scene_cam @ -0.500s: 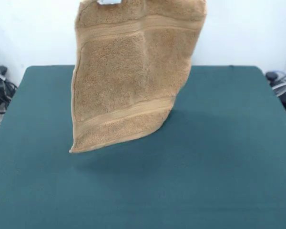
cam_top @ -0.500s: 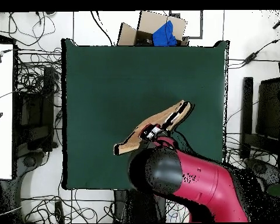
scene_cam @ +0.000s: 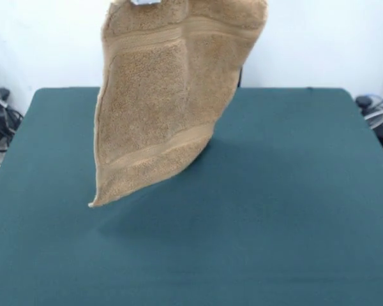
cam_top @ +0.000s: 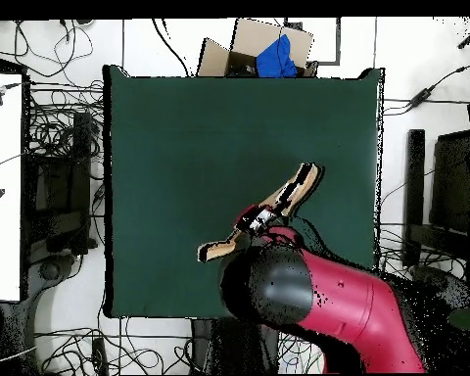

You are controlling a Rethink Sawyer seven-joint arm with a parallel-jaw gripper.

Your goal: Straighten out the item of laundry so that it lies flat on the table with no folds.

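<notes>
The orange-brown terry towel (scene_cam: 159, 108) hangs in the air above the dark green table (scene_cam: 293, 191), held by its top edge at the picture's top. Its lower corner dangles just above the cloth at the left. Two woven bands cross it, and a small white tag (scene_cam: 145, 2) shows at the top edge. From overhead the towel (cam_top: 283, 201) is a thin slanted strip seen edge-on over the table (cam_top: 180, 147). My gripper (cam_top: 257, 221) sits at the strip's middle, shut on the towel and partly hidden under the red arm (cam_top: 327, 294).
A cardboard box with a blue item (cam_top: 263, 51) stands beyond the table's far edge. Cables cover the floor on both sides. A white desk (cam_top: 2, 176) is at the left and dark equipment (cam_top: 452, 196) at the right.
The hanging towel has turned, so it looks narrower from the front and steeper from overhead. Its lower edge has swung slightly left. The arm has shifted a little.
</notes>
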